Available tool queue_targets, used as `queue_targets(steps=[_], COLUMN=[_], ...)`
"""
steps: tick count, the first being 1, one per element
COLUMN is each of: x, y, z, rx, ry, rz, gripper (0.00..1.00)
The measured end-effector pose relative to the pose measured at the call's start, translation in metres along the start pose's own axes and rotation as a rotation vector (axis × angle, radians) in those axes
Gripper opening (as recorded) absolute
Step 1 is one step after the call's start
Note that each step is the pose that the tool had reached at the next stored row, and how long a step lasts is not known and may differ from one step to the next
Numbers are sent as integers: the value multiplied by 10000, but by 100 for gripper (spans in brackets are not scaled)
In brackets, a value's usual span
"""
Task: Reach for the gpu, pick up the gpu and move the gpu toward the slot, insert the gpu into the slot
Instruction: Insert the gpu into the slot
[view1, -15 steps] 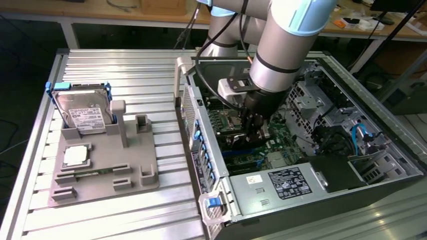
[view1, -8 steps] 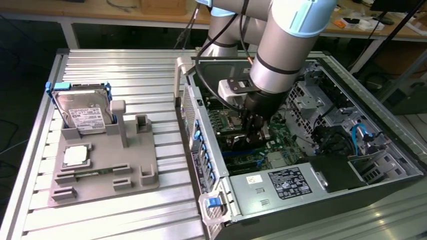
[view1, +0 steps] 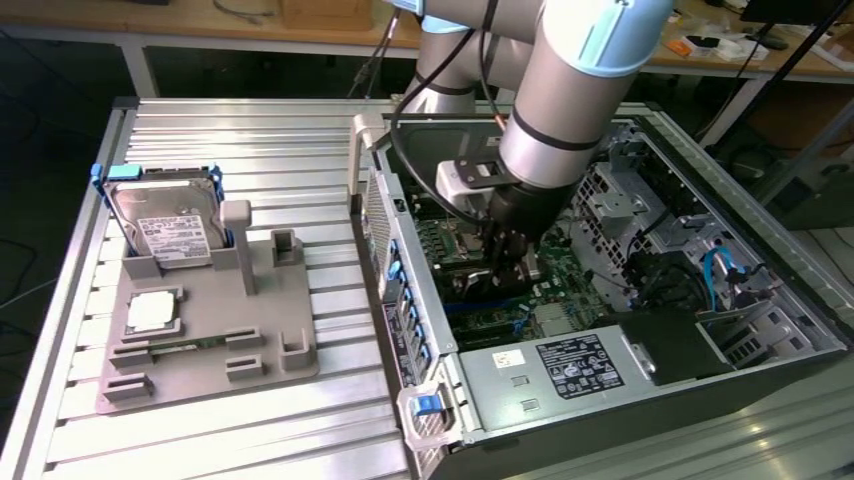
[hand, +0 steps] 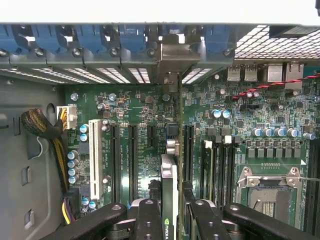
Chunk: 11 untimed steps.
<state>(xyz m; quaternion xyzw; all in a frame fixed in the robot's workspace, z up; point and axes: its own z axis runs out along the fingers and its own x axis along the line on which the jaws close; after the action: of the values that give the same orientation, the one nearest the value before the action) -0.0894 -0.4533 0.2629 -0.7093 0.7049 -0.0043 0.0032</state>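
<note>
Now gripping the thin dark-grey gpu card edge-on between black gripper fingers, above the green motherboard inside the open case.

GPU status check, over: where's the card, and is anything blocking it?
Gripper shut on the gpu, edge-on between the fingers. Card low over the motherboard inside the open case, bracket at the rear wall. Slot not distinguishable. No obstruction seen.
</note>
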Motion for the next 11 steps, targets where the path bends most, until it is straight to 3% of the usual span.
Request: queue_targets(steps=[11], x=[0], y=[1], z=[46], rx=[-3], ry=[4], rz=[0], gripper=[27])
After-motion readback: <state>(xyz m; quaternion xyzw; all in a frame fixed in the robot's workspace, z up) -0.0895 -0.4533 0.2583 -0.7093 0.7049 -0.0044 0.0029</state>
